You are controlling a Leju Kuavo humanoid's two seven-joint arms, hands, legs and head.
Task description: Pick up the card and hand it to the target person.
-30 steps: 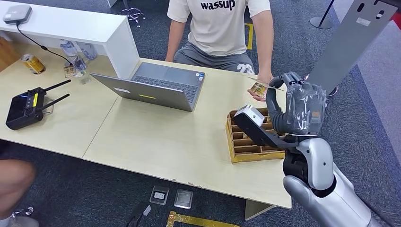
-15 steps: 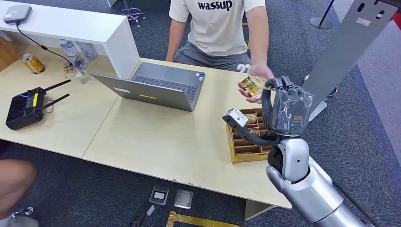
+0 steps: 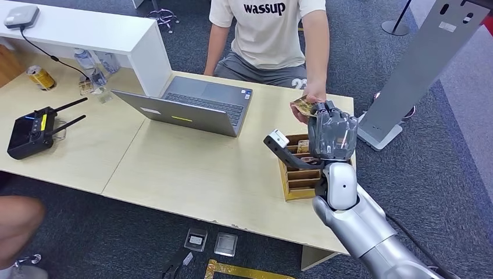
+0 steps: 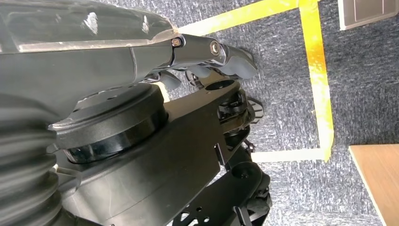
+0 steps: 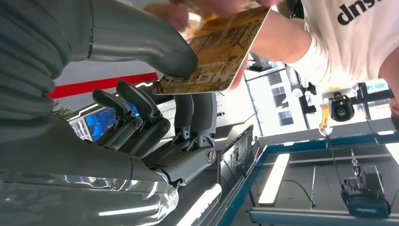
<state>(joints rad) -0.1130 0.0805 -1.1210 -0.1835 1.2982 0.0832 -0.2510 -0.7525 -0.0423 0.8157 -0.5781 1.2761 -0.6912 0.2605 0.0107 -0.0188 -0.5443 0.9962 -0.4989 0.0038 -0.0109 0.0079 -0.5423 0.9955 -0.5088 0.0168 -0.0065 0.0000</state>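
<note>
The card (image 3: 302, 105), gold-brown and printed, sits at the far right of the table above the wooden tray. My right hand (image 3: 331, 131) is raised behind it. In the right wrist view the grey thumb (image 5: 141, 44) presses on the card (image 5: 221, 52) and the dark fingers (image 5: 193, 113) reach up behind it. The person's hand (image 3: 309, 97) in the white shirt grips the card's far edge, and their fingers (image 5: 211, 5) are on it too. My left hand (image 4: 202, 52) hangs over the carpet, holding nothing, fingers loosely apart.
A wooden tray (image 3: 293, 174) with compartments lies under my right hand. An open laptop (image 3: 192, 107) stands mid-table, a black controller (image 3: 32, 131) and a can (image 3: 40, 77) at the left. A grey stand (image 3: 424, 58) rises at the right. Another person's limb (image 3: 17, 221) shows at the lower left.
My right hand has moved left and drawn in over the tray. The card and the person's hand moved left with it, and the person's fingers now close on the card.
</note>
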